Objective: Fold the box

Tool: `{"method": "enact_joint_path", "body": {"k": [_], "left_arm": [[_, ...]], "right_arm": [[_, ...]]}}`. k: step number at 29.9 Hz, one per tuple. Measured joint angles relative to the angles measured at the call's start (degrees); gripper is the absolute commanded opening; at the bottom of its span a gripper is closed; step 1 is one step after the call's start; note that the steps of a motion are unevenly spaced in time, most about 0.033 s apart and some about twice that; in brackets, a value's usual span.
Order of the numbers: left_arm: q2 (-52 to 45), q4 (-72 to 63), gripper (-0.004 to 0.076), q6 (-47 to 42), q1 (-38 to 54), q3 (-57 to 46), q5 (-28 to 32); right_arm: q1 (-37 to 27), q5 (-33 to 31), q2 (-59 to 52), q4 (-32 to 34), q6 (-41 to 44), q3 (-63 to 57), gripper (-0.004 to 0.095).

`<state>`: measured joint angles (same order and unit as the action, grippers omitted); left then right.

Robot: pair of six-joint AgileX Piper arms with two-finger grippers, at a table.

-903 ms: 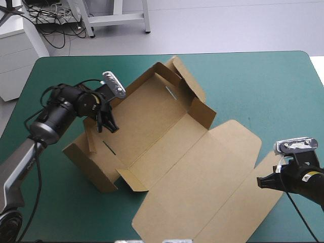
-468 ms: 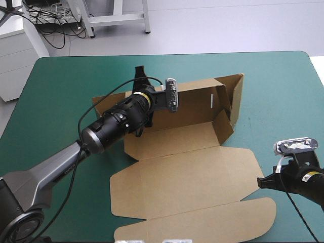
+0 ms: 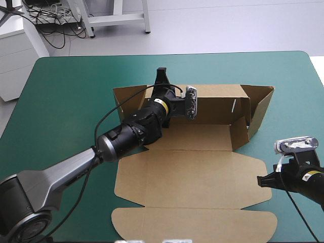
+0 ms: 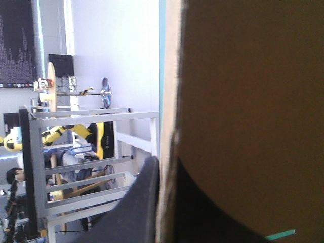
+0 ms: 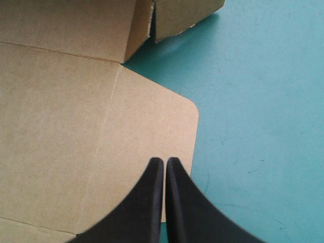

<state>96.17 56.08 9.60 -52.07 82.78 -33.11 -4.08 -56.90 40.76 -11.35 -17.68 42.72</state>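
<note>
Grip first: your left gripper (image 3: 162, 77) is pinched on the top edge of the far wall (image 3: 217, 98) of the box (image 3: 192, 172). The left wrist view shows the board's edge running between the two black fingers, one on each side. I read that hold as a way to steady the wall upright while the tray takes shape. To get there the arm lies across the tray's left part and hides much of it, so you cannot judge that end well from above.

The box sits mid-table, somewhat toward the right. Its far wall is standing and its right end wall (image 3: 260, 109) is raised and angled outward, with a short inner flap (image 3: 239, 134) just beside it. The lid (image 3: 202, 190) lies flat toward you, its rounded tuck flap (image 3: 195, 223) nearest the table's near edge.

Further right, your right gripper (image 5: 164, 164) has its fingers pressed together and holds nothing. It is poised just over the lid's rounded corner (image 5: 174, 116). That looks like a waiting post, close enough to press or lift that side when wanted.

Under it all the teal-green cover (image 3: 66, 86) looks smooth and flat, so I would expect the board to slide on it if the wall is pushed. Working space looks tight by the right gripper and more generous to the left and along the far side
</note>
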Motion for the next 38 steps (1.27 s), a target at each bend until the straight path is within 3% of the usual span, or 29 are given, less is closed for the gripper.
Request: {"method": "enact_joint_path", "body": {"k": [7,13,15,20,25,38], "left_arm": [[0.92,20.38,-0.0010,-19.89,-2.40,-6.95,3.13],[0.92,33.31,-0.0010,-31.91,-2.45,-11.15,3.74],[0.92,35.67,-0.0010,-33.64,-2.45,-12.09,3.78],[0.87,37.26,-0.0010,-34.85,-2.45,-12.82,3.78],[0.87,37.57,-0.0010,-34.99,-2.45,-12.89,3.78],[0.93,37.63,-0.0010,-35.04,-2.45,-12.89,3.78]], "right_arm": [[0.00,0.22,0.00,0.00,0.00,0.00,-0.0001],[0.00,1.41,0.00,0.00,0.00,0.00,0.0029],[0.00,1.73,0.00,0.00,0.00,0.00,0.0118],[0.00,2.26,0.00,0.00,2.05,0.00,0.0459],[0.00,2.26,0.00,-0.10,2.85,0.00,0.0663],[0.00,3.82,0.11,-2.45,4.22,0.20,0.0670]]}}
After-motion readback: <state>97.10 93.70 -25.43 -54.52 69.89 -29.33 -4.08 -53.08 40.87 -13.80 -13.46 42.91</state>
